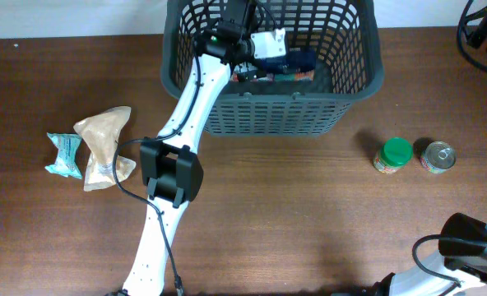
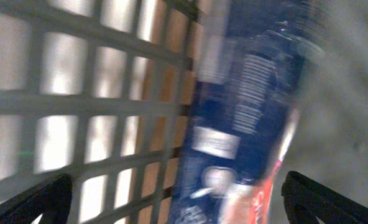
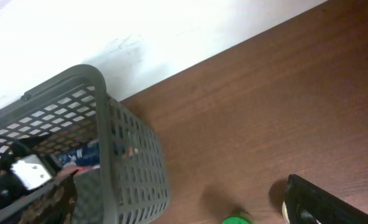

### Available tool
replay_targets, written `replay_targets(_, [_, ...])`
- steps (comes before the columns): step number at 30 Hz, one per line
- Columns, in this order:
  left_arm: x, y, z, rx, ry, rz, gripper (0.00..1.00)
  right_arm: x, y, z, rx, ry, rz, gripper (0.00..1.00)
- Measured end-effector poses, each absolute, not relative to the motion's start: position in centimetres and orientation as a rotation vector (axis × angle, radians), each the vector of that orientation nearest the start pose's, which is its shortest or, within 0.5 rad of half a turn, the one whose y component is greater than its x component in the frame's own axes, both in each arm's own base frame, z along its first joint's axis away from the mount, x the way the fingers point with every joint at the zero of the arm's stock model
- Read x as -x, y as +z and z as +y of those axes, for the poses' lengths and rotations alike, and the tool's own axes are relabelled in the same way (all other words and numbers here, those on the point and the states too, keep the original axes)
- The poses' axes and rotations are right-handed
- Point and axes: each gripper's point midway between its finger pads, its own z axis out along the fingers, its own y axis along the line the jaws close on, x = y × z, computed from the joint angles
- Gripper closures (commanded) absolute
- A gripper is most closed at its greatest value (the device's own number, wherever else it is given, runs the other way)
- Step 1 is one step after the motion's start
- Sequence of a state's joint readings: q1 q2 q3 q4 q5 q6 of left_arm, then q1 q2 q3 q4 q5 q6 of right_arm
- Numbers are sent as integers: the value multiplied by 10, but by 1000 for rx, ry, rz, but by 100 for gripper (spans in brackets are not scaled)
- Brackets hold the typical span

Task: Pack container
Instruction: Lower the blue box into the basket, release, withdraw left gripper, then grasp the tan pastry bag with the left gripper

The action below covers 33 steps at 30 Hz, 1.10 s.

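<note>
The container, a dark grey lattice basket [image 1: 276, 115], stands at the back middle of the table. My left gripper [image 1: 260, 48] reaches down inside it. In the left wrist view its fingers [image 2: 171, 202] are wide apart and open, just above a blue packet [image 2: 246, 112] that lies on the basket floor against the lattice wall [image 2: 78, 106]. The blue packet [image 1: 301, 59] also shows from overhead. My right gripper [image 3: 184, 208] is open and empty, hovering over the table to the right of the basket [image 3: 134, 168].
A green-lidded jar [image 1: 394, 154] and a tin can [image 1: 438, 156] stand right of the basket. A beige bag [image 1: 104, 148] and a teal packet [image 1: 64, 154] lie at the left. The jar's lid [image 3: 235, 219] shows below my right gripper.
</note>
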<state>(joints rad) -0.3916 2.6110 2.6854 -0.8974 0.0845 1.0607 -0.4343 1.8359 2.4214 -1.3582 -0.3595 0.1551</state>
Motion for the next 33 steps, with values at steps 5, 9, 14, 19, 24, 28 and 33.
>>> replay_targets(5, [-579,238,-255,-1322,118,1870,1,-414,390,-125,-497,278,2243,1])
replay_targets(9, [-506,329,-223,-1169,42,1973,1,-414,390,-125,-498,278,2244,1])
replay_targets(14, [-437,357,-164,-1093,64,2169,1,-414,390,-125,-497,278,2244,1])
replay_targets(19, [-444,330,-89,-759,157,2443,1,-414,390,-125,-497,278,2244,1])
replay_targets(24, [-460,320,17,-150,145,2566,1,-414,390,-125,-497,278,2244,1])
replay_targets(28, [-453,317,74,142,100,2582,1,-414,390,-125,-498,278,2244,1])
replay_targets(33, [-428,270,113,348,42,2750,1,-414,390,-125,-498,278,2244,1])
